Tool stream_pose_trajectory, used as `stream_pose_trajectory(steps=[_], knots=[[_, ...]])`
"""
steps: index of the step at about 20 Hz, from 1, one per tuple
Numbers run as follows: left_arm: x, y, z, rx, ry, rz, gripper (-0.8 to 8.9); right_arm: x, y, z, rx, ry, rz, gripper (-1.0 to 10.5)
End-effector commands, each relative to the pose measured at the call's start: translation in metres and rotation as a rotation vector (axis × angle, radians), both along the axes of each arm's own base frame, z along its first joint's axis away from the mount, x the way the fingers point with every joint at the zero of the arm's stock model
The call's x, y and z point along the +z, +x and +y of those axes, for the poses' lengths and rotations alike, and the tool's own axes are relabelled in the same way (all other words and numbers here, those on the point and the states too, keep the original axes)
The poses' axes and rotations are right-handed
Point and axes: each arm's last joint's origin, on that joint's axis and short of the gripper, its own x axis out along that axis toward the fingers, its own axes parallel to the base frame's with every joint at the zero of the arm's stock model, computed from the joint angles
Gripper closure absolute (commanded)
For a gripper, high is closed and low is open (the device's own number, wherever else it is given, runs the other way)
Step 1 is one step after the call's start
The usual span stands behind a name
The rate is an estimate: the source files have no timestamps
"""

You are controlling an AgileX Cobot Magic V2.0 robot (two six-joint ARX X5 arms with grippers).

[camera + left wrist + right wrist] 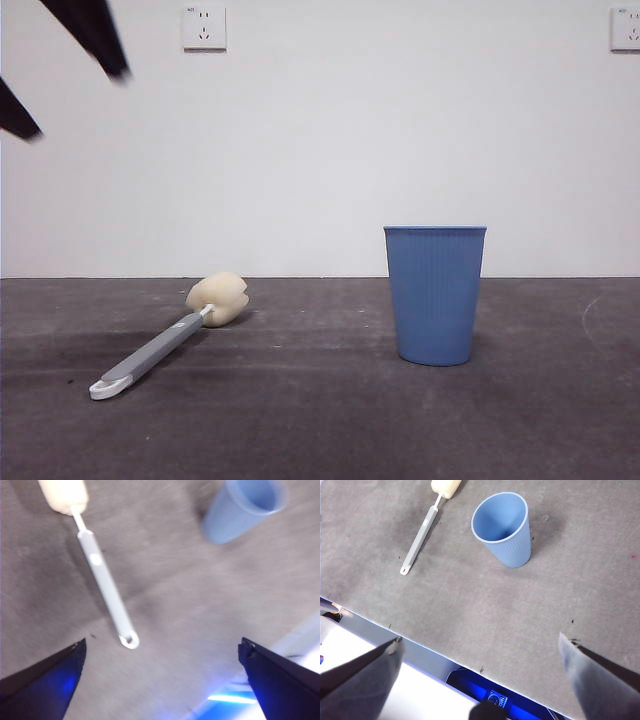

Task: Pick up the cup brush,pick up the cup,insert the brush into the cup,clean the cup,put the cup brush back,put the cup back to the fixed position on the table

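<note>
The cup brush [150, 355] lies flat on the table [300, 430] at the left, its cream sponge head [218, 298] farther back and its white looped end nearest the front. The blue ribbed cup [435, 295] stands upright to the right of it, empty. My left gripper [162, 652] hangs open above the brush [105, 585], with the handle's loop well below its spread jaws; it shows as two black tips [78, 102] at the upper left of the front view. My right gripper [480, 645] is open, high over the table's front edge, away from the cup [502, 527] and brush [422, 530].
A white wall with two sockets [204, 27] backs the table. The table's front edge [420, 647] runs beneath the right gripper. The cup [240, 510] stands well off to the side of the left gripper.
</note>
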Motion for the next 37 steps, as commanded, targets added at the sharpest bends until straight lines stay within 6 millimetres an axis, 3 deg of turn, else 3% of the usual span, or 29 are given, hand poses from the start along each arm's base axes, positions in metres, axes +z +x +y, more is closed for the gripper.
stream_pose_trajectory(steps=[1, 7, 12, 29, 31, 33, 36, 37], knots=[[-0.021, 0.02, -0.022, 0.072, 0.099, 0.026, 2.47, 0.001, 0.0, 0.0, 0.004, 0.001, -0.011, 3.5], [-0.08, 0.063, -0.054, 0.126, 0.229, 0.13, 2.48, 0.001, 0.0, 0.0, 0.0, 0.004, -0.007, 3.5], [-0.114, 0.075, -0.061, 0.177, 0.305, 0.231, 2.48, 0.002, 0.001, 0.0, -0.003, 0.007, -0.024, 3.5], [-0.137, 0.081, -0.069, 0.251, 0.356, 0.253, 2.58, 0.003, 0.002, 0.0, -0.008, 0.011, -0.028, 3.5], [-0.138, 0.081, -0.069, 0.255, 0.363, 0.25, 4.21, 0.003, 0.002, 0.0, -0.008, 0.011, -0.029, 3.5], [-0.139, 0.08, -0.071, 0.248, 0.359, 0.259, 4.78, 0.003, 0.002, 0.0, -0.007, 0.01, -0.029, 3.5], [-0.139, 0.078, -0.074, 0.226, 0.337, 0.276, 6.95, 0.003, 0.002, 0.0, -0.007, 0.01, -0.03, 3.5], [-0.139, 0.078, -0.074, 0.222, 0.331, 0.281, 7.26, 0.003, 0.002, 0.0, -0.008, 0.011, -0.033, 3.5]])
